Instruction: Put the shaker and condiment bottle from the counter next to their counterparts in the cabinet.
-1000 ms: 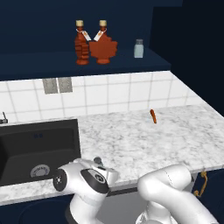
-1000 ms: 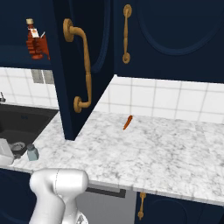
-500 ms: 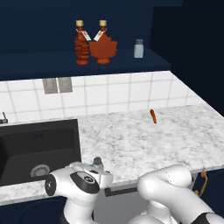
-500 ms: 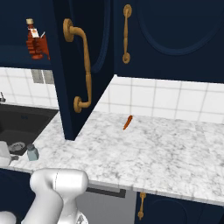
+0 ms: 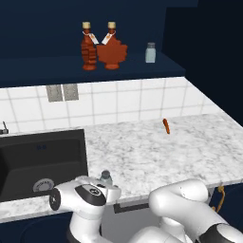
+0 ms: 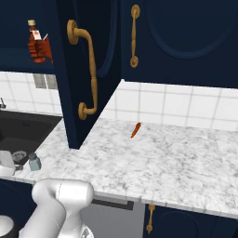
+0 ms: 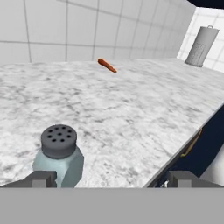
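tool [image 7: 111,178]: fingers apart, nothing held | shaker [image 7: 58,156]: 1 on tabletop [image 5: 156,154] front edge near black sink [image 5: 40,161], between the fingers toward the left one, pale glass, perforated grey cap | cabinet shelf [image 5: 90,72]: 2 red-brown syrup bottles [image 5: 112,48] side by side, cork caps, 1 matching shaker [image 5: 150,52] | orange stick [image 5: 165,126]: 1, tabletop back edge

Shelf: I see two syrup bottles [image 5: 88,47] [image 5: 112,47] side by side in the cabinet [image 5: 85,71], a shaker [image 5: 150,52] apart to their right.
Sink [image 5: 40,159]: set into the counter [image 5: 156,152] at its left end.
Counter shaker [image 5: 105,179]: at the front edge, just right of the sink, my gripper [image 7: 111,178] right before it.
Stick [image 5: 165,126]: toward the back edge, well right of the sink.
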You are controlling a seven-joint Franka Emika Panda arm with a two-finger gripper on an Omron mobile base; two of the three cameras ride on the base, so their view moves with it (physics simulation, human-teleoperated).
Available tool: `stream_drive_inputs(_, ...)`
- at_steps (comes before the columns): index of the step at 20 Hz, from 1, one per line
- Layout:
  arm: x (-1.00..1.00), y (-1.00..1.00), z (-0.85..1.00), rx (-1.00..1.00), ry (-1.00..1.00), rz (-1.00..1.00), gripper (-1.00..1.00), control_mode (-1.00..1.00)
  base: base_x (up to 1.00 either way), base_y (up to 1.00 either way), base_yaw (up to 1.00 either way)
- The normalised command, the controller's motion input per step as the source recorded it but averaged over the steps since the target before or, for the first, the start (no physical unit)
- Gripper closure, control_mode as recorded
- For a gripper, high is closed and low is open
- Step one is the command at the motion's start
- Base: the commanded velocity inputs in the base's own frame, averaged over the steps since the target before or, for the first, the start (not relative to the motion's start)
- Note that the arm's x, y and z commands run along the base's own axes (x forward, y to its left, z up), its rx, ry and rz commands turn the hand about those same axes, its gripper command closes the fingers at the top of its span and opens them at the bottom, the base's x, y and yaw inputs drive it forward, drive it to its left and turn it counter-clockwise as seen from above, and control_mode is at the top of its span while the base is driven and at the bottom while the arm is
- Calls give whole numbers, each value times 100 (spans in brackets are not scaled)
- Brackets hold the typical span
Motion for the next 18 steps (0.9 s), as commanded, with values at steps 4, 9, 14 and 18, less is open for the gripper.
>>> stream_drive_inputs(4, 6, 0, -14, 0, -1, 0, -100, -100, 0, 0, 0)
stream_drive_inputs(9, 9, 0, 0, 0, -1, 0, -100, -100, 0, 0, 0)
stream_drive_inputs(14, 14, 0, 0, 0, 0, 0, -100, -100, 0, 0, 0)
stream_drive_inputs(18, 20, 0, 0, 0, 0, 0, -100, -100, 0, 0, 0)
